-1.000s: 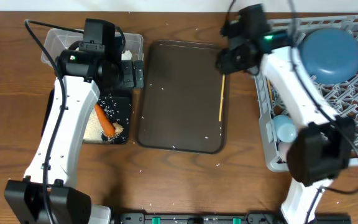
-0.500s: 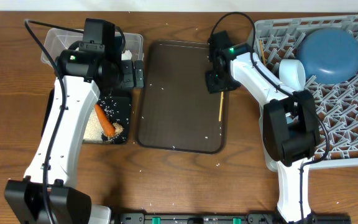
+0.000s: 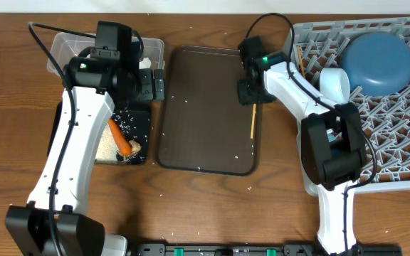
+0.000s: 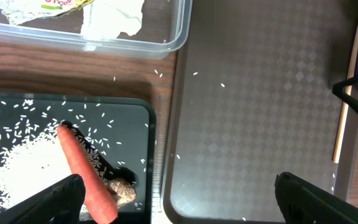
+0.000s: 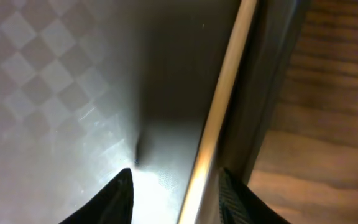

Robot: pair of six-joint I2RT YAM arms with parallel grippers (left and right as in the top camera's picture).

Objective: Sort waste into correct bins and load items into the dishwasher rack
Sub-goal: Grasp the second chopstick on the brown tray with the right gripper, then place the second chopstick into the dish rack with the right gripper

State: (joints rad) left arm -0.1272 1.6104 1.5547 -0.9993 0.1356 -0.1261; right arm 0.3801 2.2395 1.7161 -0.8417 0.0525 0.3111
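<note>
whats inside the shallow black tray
The black tray holds an orange carrot, a pile of white rice and a small brown lump. Overhead, the left arm covers its left side, so anything there is hidden.

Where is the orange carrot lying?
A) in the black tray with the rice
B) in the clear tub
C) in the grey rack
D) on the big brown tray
A: the carrot lies inside the black tray, right next to the pile of rice.
</note>
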